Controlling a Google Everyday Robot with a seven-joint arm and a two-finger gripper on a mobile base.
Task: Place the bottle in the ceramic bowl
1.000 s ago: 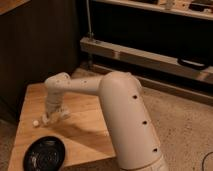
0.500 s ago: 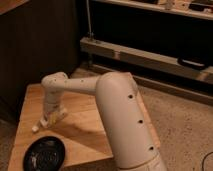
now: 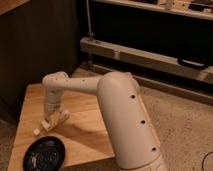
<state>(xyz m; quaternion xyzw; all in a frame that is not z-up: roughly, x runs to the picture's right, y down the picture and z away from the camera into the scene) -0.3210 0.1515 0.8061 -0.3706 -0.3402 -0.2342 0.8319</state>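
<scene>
The bottle [image 3: 46, 125] is slim and white, with its pale cap pointing down-left. It is tilted and held just above the wooden table [image 3: 85, 125]. My gripper [image 3: 54, 116] hangs from the white arm's wrist and is shut on the bottle's middle. The ceramic bowl [image 3: 45, 155] is black, round and shallow. It sits at the table's front left corner, just below and in front of the bottle's cap. My gripper is behind the bowl, a short way from its rim.
My thick white arm [image 3: 125, 120] reaches in from the lower right across the table. A dark cabinet wall stands behind the table. A metal rail [image 3: 150, 57] runs along the back right. Speckled floor lies to the right.
My gripper has hardly moved but has shut on the bottle. The bottle's cap is now closer to the bowl.
</scene>
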